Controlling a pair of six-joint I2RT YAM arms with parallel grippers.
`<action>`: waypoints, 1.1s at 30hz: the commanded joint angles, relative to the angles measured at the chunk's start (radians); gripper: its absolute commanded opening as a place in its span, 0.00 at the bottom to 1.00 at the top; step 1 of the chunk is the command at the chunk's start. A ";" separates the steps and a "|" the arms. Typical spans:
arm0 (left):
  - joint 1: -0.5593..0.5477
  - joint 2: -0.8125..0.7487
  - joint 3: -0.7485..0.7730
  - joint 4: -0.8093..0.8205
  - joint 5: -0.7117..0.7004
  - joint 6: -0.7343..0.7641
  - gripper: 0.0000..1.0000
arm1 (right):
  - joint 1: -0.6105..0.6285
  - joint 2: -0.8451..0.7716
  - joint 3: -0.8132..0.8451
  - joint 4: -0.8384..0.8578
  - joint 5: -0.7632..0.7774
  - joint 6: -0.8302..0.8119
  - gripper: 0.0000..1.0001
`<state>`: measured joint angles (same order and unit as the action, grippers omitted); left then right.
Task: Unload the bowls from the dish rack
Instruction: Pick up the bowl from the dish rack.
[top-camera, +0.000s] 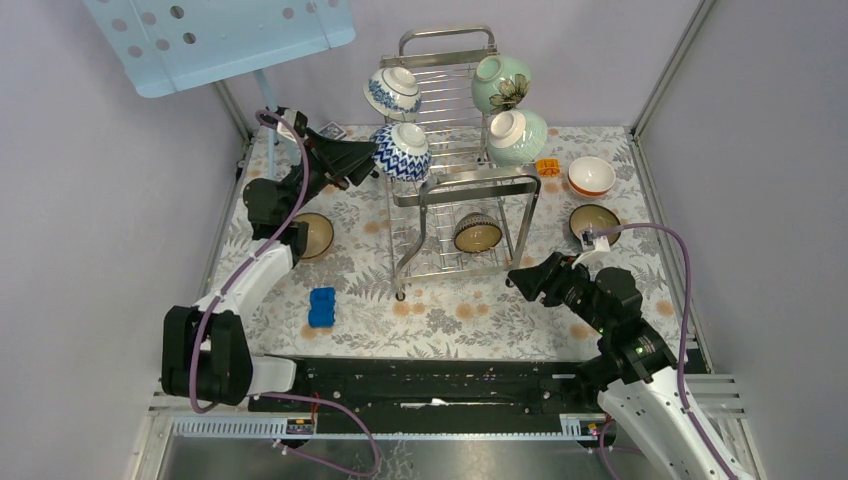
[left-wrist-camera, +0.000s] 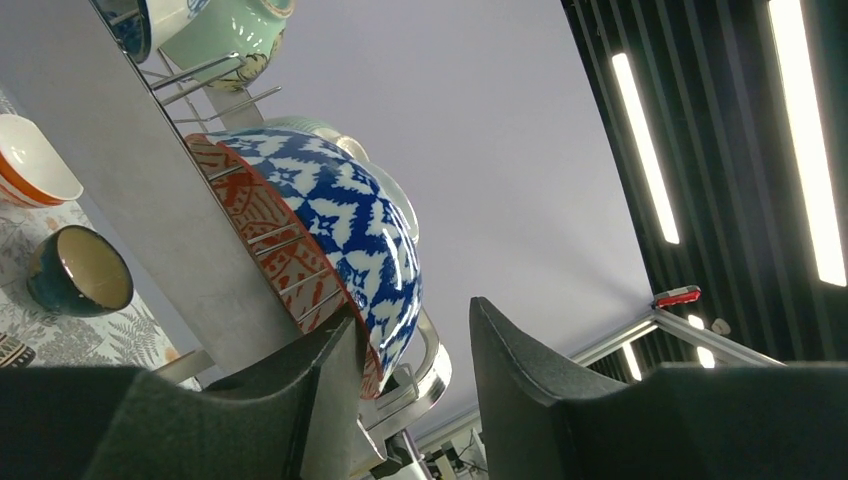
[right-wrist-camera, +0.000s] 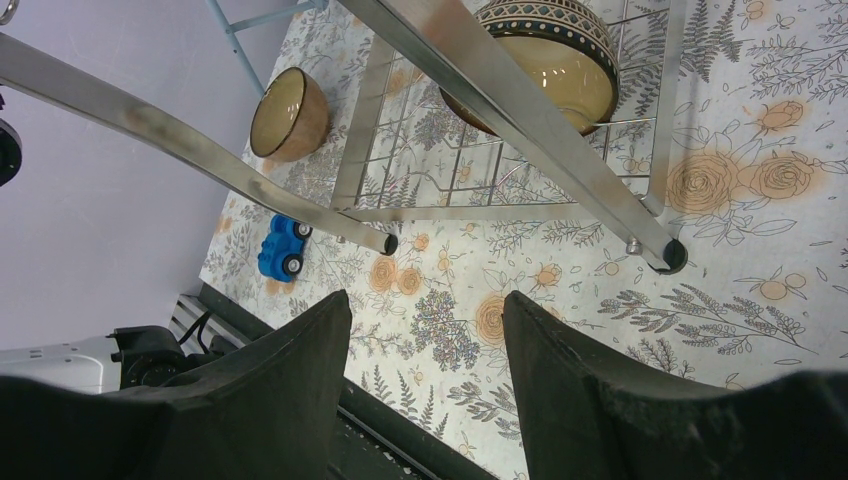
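Left gripper (left-wrist-camera: 410, 340) up at the dish rack (top-camera: 466, 181), upper tier, near corner. Its jaws stand apart, straddling the rim of the blue zigzag bowl (left-wrist-camera: 340, 220). One finger lies against the bowl's red-patterned inside. The other stands off the glazed outside with a gap showing, so we log it as unclamped, nothing held. The bowl stands on edge among the wires, right at the fingertips. Just past it from the tool sits a plain pale green bowl (top-camera: 517, 137). Farther off on the same tier are the blue floral bowl (top-camera: 392, 92) and the green bowl with a dark flower (top-camera: 500, 82). Below the tool, on the lower tier, one band-patterned bowl (right-wrist-camera: 545, 50) rests with its tan inside showing. Tally: we count five bowls in the rack and three out on the floral cloth (top-camera: 450, 320). The brown bowl (top-camera: 312, 236) lies almost under the left wrist. The orange-and-white bowl (top-camera: 591, 176) and the dark teal bowl (top-camera: 593, 220) lie well across, beyond the rack's other side. Our reading is that the job is under half done, with the zigzag bowl next in line. Right gripper (right-wrist-camera: 425, 305) is low by the rack's near foot, fingers spread with only cloth between them. The band-patterned bowl is ahead of it behind the frame tubes. Strays: a blue toy car (top-camera: 322, 306) behind the left gripper, near the arm bases, and a small orange piece (top-camera: 547, 167) beside the orange-and-white bowl. A pale blue perforated stand (top-camera: 220, 35) overhangs behind the left gripper.
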<state>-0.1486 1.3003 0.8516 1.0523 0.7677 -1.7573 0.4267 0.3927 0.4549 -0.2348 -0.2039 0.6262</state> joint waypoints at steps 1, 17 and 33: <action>-0.017 0.026 0.042 0.130 0.001 -0.028 0.44 | 0.007 -0.011 0.006 0.022 -0.006 -0.002 0.64; -0.036 0.062 0.071 0.203 -0.001 -0.059 0.28 | 0.007 -0.015 0.004 0.019 0.002 0.001 0.64; -0.069 0.094 0.124 0.241 -0.021 -0.074 0.06 | 0.007 -0.033 0.004 0.003 0.005 0.007 0.64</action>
<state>-0.2062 1.3952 0.9089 1.1995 0.7597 -1.8256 0.4267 0.3714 0.4534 -0.2386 -0.2020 0.6273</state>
